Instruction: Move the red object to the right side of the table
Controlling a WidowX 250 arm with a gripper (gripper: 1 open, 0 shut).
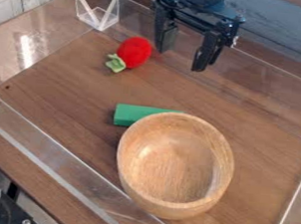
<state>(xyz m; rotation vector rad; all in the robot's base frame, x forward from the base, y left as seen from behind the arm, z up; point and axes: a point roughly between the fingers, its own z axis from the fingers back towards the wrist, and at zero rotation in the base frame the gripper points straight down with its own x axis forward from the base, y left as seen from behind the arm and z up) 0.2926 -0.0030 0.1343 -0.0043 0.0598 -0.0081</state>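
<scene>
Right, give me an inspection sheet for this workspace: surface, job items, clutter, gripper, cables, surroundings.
Surface: dark wood-grain table, bordered by low clear acrylic walls.
Job items: red object with a green leafy end lies toward the back left of the table, apart from everything else.
Clutter: flat green block near the centre, its right end against or just behind the rim of the wooden bowl, which sits front right and looks empty; a small clear folded stand at the back left.
Gripper: gripper open, pointing down, to the right of the red object and not touching it.
Cables: nothing seen.
Surroundings: pale plank surface beyond the back wall; dark shapes at the bottom-left corner, too cut off to identify.
</scene>
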